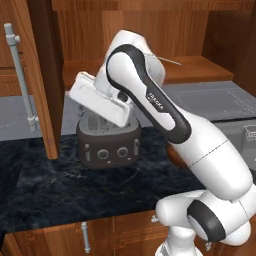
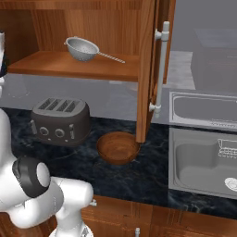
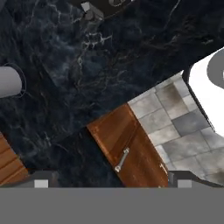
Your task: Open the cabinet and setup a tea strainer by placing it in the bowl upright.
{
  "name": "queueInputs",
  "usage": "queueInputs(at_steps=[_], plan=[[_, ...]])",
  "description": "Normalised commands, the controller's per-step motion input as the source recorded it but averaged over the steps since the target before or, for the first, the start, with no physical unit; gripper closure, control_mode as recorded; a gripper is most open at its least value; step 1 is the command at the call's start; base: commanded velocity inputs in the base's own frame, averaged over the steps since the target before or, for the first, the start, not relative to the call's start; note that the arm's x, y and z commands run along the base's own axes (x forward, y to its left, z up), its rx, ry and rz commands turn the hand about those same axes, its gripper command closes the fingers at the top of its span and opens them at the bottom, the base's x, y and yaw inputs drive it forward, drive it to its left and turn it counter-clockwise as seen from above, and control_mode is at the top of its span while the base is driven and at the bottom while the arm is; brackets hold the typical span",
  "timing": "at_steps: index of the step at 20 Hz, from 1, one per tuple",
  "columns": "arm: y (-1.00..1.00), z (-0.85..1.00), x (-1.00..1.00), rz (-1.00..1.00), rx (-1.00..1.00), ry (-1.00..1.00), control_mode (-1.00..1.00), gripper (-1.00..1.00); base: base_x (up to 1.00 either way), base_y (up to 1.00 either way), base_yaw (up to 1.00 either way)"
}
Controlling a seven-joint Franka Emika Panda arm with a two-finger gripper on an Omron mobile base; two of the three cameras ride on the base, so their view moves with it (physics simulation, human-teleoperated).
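Observation:
The cabinet point(image 2: 92, 28) stands open, its left door point(image 1: 35, 75) and right door point(image 2: 147, 69) both swung out. On its wooden shelf lies the tea strainer point(image 2: 82, 48), cup to the left and thin handle pointing right; a sliver of that handle point(image 1: 171, 62) shows behind the arm. The brown bowl point(image 2: 118, 147) rests on the dark counter below the right door, with nothing in it. My gripper point(image 3: 112, 180) is open, tips far apart, nothing between them, looking down at the counter's front edge. The hand's white body point(image 1: 99, 99) hangs tilted just above the toaster, well left of the strainer.
A dark grey four-slot toaster point(image 2: 60, 120) sits left of the bowl. A steel sink point(image 2: 203, 157) lies to the right. Below the counter edge, a low cabinet with a short handle point(image 3: 122, 159) and grey floor tiles point(image 3: 175, 118) are in view.

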Motion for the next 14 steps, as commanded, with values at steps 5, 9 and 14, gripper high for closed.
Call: queueInputs(at_steps=[5,9,14], plan=[[-0.63,-0.11,-0.1,0.02,-0.35,-0.37,-1.0,-1.0,0.0,0.0,0.0],[-0.72,-0.28,-0.28,0.14,-0.32,-0.42,-1.0,-1.0,0.0,0.0,0.0],[-0.61,-0.19,-0.09,0.25,-0.31,-0.21,-1.0,-1.0,0.0,0.0,0.0]])
